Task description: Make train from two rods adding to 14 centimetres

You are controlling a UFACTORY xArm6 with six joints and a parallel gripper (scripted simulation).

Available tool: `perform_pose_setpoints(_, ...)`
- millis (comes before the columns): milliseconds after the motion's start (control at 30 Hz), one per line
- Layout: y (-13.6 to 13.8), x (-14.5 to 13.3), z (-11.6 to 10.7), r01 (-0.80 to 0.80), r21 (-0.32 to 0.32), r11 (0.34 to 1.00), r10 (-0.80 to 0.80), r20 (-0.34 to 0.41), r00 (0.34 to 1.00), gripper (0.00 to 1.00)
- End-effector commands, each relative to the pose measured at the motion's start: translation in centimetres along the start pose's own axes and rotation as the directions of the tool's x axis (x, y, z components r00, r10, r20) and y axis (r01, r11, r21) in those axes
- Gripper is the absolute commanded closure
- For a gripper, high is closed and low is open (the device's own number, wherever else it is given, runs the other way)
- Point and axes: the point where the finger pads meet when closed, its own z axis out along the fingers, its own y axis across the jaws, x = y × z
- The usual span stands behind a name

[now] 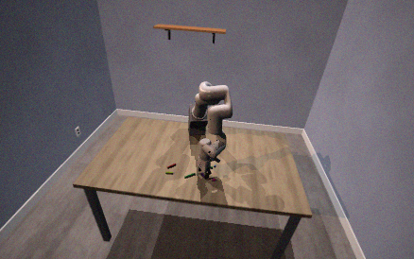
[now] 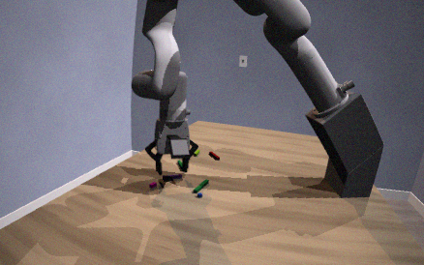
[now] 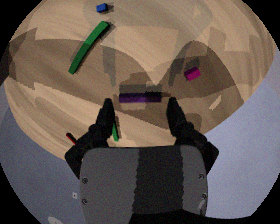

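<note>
My gripper point(image 3: 140, 105) point(image 2: 172, 168) point(image 1: 205, 174) is open and empty, low over the table. A purple rod point(image 3: 140, 98) point(image 2: 172, 177) lies flat just below and ahead of the fingertips, in their shadow, running from one finger towards the other. A long green rod point(image 3: 88, 46) point(image 2: 200, 186) lies further out, with a small blue rod point(image 3: 102, 7) point(image 2: 199, 194) off its end. A magenta rod point(image 3: 192, 72) point(image 2: 152, 184) lies on the other side. A second green rod point(image 3: 115, 132) point(image 2: 180, 164) point(image 1: 190, 175) lies by one finger, partly hidden.
A red rod point(image 2: 214, 155) point(image 1: 171, 165) and a lime rod point(image 2: 196, 152) point(image 1: 169, 173) lie apart from the group. The arm's dark base point(image 2: 351, 145) stands at the back of the wooden table point(image 1: 119, 156).
</note>
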Motion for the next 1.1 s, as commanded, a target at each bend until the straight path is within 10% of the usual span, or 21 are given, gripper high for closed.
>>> perform_pose_setpoints(0,0.1,0.0,0.2,0.000,-0.008,1.000,0.000,0.017,1.000,0.16)
perform_pose_setpoints(1067,0.1,-0.1,1.6,0.000,-0.008,1.000,0.000,0.017,1.000,0.16)
